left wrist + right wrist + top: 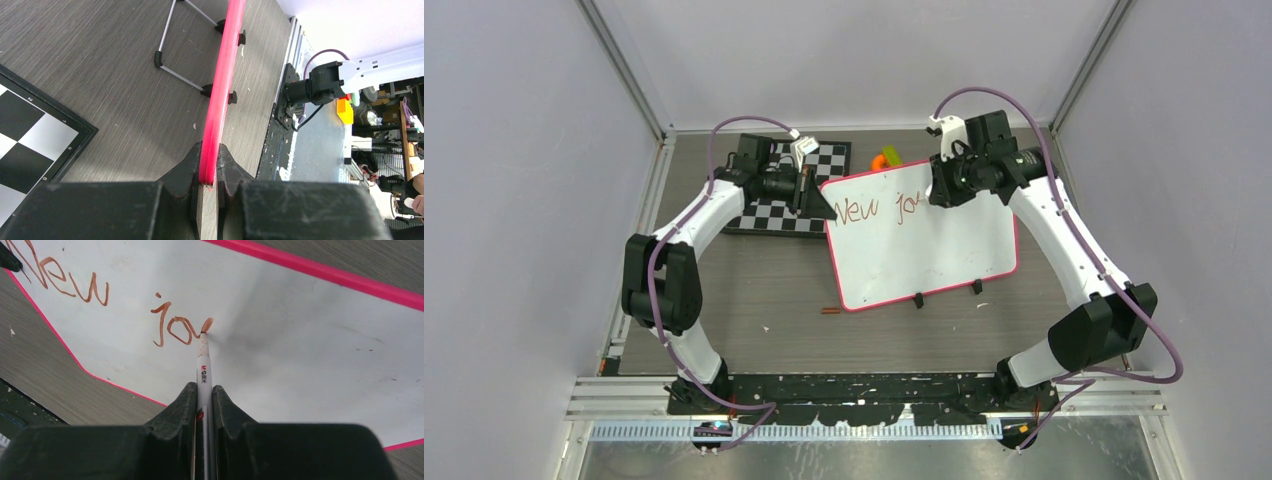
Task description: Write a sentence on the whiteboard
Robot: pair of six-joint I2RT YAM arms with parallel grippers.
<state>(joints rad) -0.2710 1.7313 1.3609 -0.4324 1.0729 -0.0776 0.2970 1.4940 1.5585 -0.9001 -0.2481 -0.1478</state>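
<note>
The whiteboard (924,250), white with a red-pink rim, stands tilted on the table. My left gripper (824,205) is shut on its left rim (215,125), the jaws pinching the pink edge. My right gripper (939,185) is shut on a white marker (203,375), its tip touching the board (300,340). The sentence (170,325) reads "New jo" in reddish-brown, with a short stroke starting at the marker tip. It also shows in the top view (879,208).
A black-and-white checkerboard (794,190) lies behind the left gripper, also in the left wrist view (30,145). An orange and green object (885,158) sits behind the board. A small brown stick (830,311) lies near the board's front left corner. Two black clips (918,299) hold the front edge.
</note>
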